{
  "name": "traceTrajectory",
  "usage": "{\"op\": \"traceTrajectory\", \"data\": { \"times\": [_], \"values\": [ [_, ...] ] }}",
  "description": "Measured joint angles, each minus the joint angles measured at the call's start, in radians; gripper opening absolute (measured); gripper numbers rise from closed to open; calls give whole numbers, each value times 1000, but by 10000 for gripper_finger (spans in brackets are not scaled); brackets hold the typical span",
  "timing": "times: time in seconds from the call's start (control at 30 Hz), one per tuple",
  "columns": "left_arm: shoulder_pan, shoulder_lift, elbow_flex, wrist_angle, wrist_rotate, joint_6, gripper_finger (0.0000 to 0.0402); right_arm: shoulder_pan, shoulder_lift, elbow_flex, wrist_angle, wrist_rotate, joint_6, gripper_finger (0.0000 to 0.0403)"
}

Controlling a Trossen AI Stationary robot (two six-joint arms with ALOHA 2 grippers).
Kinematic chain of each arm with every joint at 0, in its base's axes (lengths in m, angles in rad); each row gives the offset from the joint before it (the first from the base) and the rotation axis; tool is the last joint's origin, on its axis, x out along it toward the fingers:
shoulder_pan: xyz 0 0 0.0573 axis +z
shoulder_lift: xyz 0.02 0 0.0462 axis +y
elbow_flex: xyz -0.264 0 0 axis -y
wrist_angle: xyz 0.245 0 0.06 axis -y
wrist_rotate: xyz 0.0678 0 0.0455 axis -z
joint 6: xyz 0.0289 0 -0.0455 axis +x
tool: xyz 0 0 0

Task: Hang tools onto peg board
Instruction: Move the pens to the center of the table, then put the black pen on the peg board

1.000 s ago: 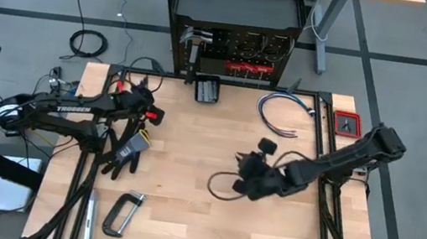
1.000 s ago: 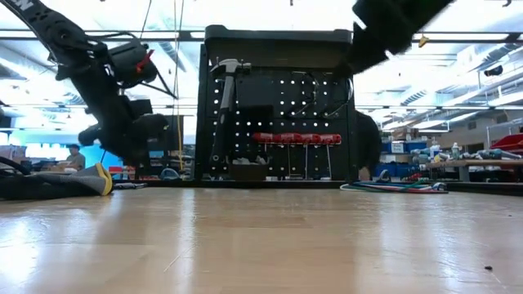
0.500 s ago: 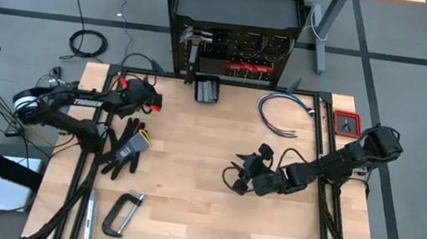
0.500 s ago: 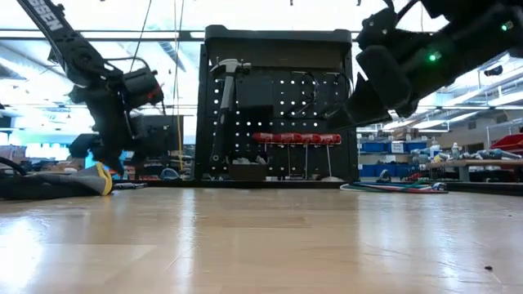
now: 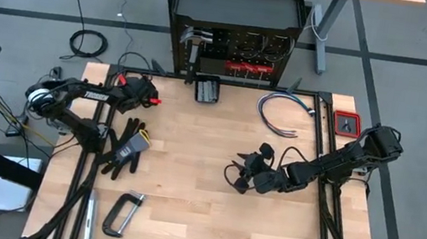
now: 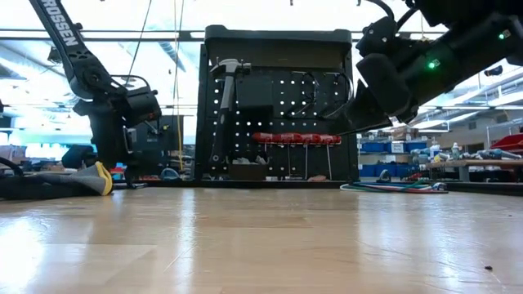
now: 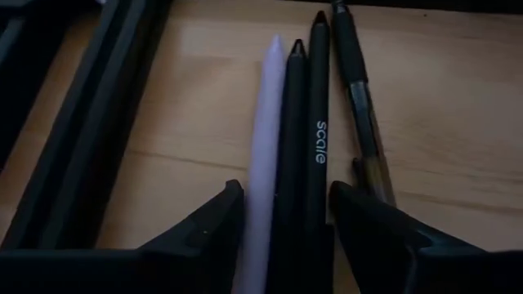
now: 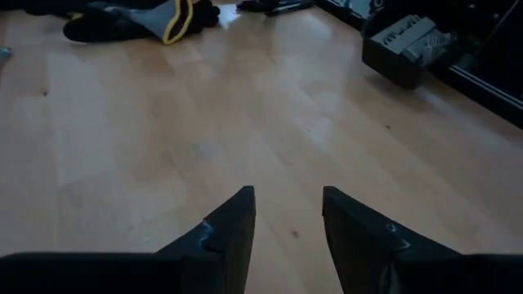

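1. The left gripper (image 5: 146, 92) sits near the table's far left edge, at about 10 o'clock from the table's middle.
2. In the left wrist view its two dark fingers (image 7: 204, 233) are spread apart, with a row of pens (image 7: 306, 155) lying between them. They are not squeezing the pens. One pen is pale, two are black (one has the word "scale" on it), and one is dark with a clear part.
3. The right gripper (image 5: 241, 177) hangs over the table just right of the middle. Its fingers (image 8: 229, 224) are open a little and hold nothing. Only bare wood shows between them.
4. The peg board (image 5: 232, 50) stands upright at the far edge of the table, at 12 o'clock. A hammer (image 6: 225, 102) hangs on its left part, and red-handled drivers (image 6: 296, 139) hang in a row lower down.
5. A black work glove (image 5: 126, 147) lies on the table at 9 o'clock, just beside the left arm.
6. A grey C-clamp (image 5: 121, 213) lies flat at about 7 o'clock, near the front edge.
7. A small black box (image 5: 207, 90) sits just in front of the peg board.
8. A bundle of cables (image 5: 282, 113) lies at 1 o'clock.
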Motion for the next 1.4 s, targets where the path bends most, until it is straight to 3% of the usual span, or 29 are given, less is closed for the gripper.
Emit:
{"op": "traceTrajectory", "data": {
  "times": [0.2, 0.7, 0.93, 1.1, 1.23, 1.4],
  "values": [
    [-69, 18, 4, -9, 69, 48, 183, 0, 0, 0, -1, 0, -4, 152],
    [-376, -29, -2, 31, 206, 69, 120, -41, 0, 1, 38, 0, -94, 151],
    [-535, -29, -3, 102, 336, 102, 103, -82, 0, 1, 134, -200, -261, 152],
    [-671, -23, -7, 252, 462, 267, 94, -114, 4, 8, 184, -297, -366, 152],
    [-734, -26, -6, 362, 454, 319, 91, -133, 58, 81, 183, -340, -491, 151],
    [-772, -7, -5, 353, 433, 326, 91, -183, 212, 236, 177, -386, -536, 151]
  ]
}}
